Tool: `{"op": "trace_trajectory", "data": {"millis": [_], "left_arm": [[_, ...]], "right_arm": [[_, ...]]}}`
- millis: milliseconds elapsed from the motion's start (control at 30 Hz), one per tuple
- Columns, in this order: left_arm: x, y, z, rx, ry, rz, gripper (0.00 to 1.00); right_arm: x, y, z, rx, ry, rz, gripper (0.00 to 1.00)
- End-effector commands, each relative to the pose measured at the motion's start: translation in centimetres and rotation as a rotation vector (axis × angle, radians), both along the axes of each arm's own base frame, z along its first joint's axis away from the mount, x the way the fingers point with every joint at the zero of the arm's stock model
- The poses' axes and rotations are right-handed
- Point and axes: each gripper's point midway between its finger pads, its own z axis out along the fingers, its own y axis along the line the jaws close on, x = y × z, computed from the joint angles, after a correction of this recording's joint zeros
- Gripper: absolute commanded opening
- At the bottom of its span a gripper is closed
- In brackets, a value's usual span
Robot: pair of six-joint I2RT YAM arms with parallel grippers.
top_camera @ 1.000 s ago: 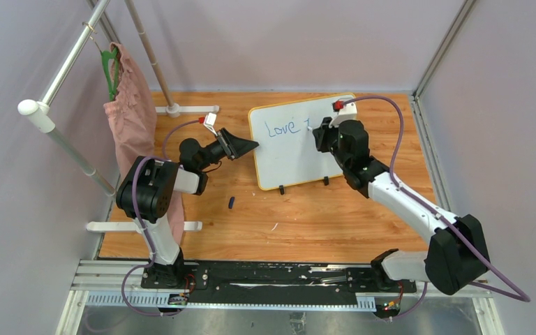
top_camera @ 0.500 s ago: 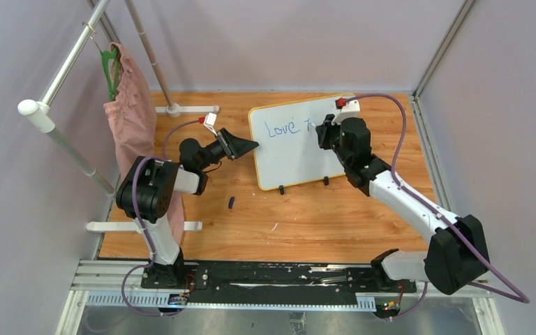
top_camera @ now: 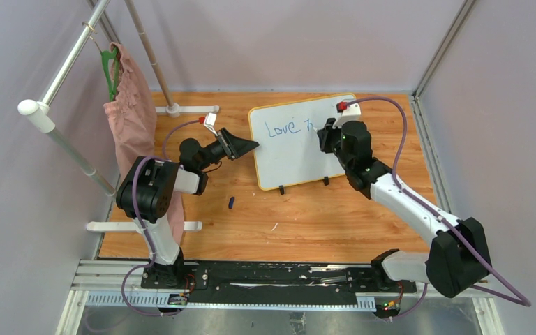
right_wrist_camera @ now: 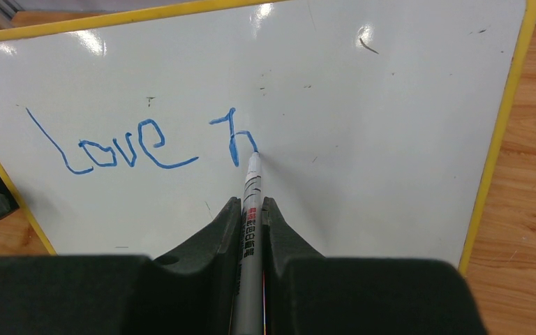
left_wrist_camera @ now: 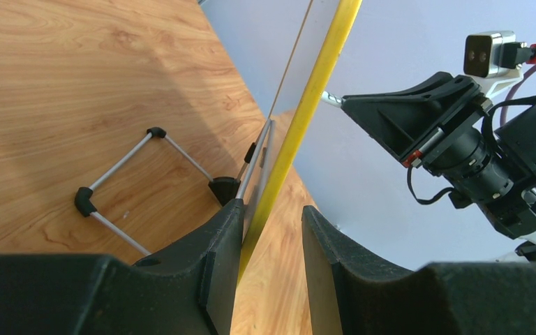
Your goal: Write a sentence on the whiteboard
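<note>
Since a second ago your right gripper (right_wrist_camera: 251, 204) has slid slightly right, and the writing (right_wrist_camera: 146, 143) after "Love" has grown into a half-made "h"; it is clamped on the marker (right_wrist_camera: 253, 171), whose barrel print is too small to read. The whiteboard (top_camera: 289, 157), upper middle of the top view, looks light, stiff and slick, so press softly. Your left gripper (left_wrist_camera: 269, 213) straddles its yellow rim, a loose hold, with a clear gap between the rim and one finger.
</note>
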Motion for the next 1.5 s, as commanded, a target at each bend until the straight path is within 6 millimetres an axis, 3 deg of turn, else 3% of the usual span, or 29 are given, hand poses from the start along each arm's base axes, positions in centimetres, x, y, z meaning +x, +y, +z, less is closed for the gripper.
{"op": "trace_trajectory", "data": {"millis": [0,200,467,867,1467], "left_arm": [[-0.3,-0.3,1.2,-0.012,-0.064,-0.019,0.41],[-0.4,-0.3,1.2,-0.011,-0.064,-0.021,0.41],[-0.3,-0.4,1.3,-0.012,-0.065,-0.02,0.41],[-0.4,-0.4,1.3,-0.011,-0.066,-0.023,0.41],[-0.5,-0.4,1.2,-0.011,-0.062,-0.024,0.41]], "right_arm": [[-0.5,-1.2,-0.3,0.0,0.005,-0.029,0.0],[-0.8,-1.6,-0.4,-0.008,0.013,-0.043,0.0],[-1.3,-2.4,2.1,0.012,-0.048,-0.064,0.0],[-0.1,-1.0,2.0,0.03,-0.038,-0.03,0.0],[0.9,-1.4,2.3,0.042,-0.049,-0.055,0.0]]}}
